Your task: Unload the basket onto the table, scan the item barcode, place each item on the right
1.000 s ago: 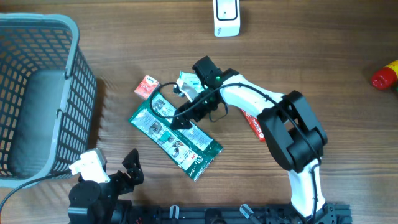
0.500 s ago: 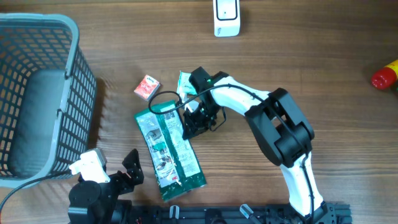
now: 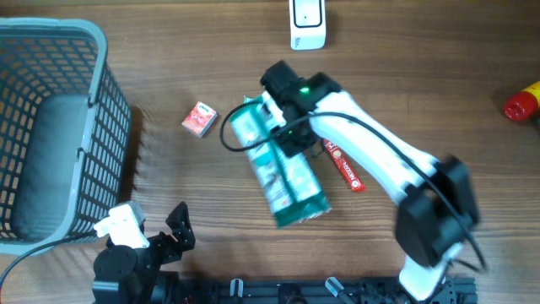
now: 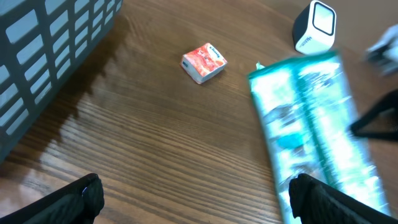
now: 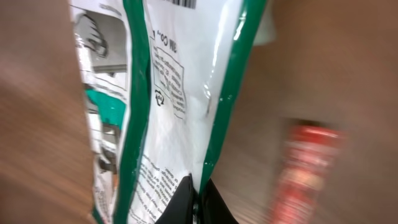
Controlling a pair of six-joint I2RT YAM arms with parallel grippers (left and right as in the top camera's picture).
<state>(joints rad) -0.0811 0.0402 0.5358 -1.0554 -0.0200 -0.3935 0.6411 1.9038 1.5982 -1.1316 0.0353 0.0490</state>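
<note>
While the basket [image 3: 51,127] fills the upper left of the overhead frame, the left gripper [image 3: 180,228] sits at the bottom left edge with its jaws spread wide and nothing between them. Its wrist view shows bare wood ahead, with the basket, the red box, the scanner and the pouch around it. A red box [image 3: 199,118] lies on the table left of centre, apart from everything else.

At centre is the pouch [image 3: 283,169], green-edged with a white printed face. It runs from upper left to lower right and is blurred, and it looks raised off the table rather than lying flat. The right gripper [image 5: 194,205] is clenched on it, the two fingers pinching the green side seam. In that wrist view a strip of barcode [image 5: 177,3] shows at the top edge of the white face.

The scanner [image 3: 307,23] stands at the top centre of the frame, well apart from the pouch. A red stick [image 3: 344,166] lies just right of the pouch, and a bottle [image 3: 521,103] sits at the far right edge.

The step in hand appears to be the carry: the item is grasped but not yet presented. The next move calls for laying the pouch back down on the table and letting go of it. The thin seam grip may let the pouch sag or swing.
</note>
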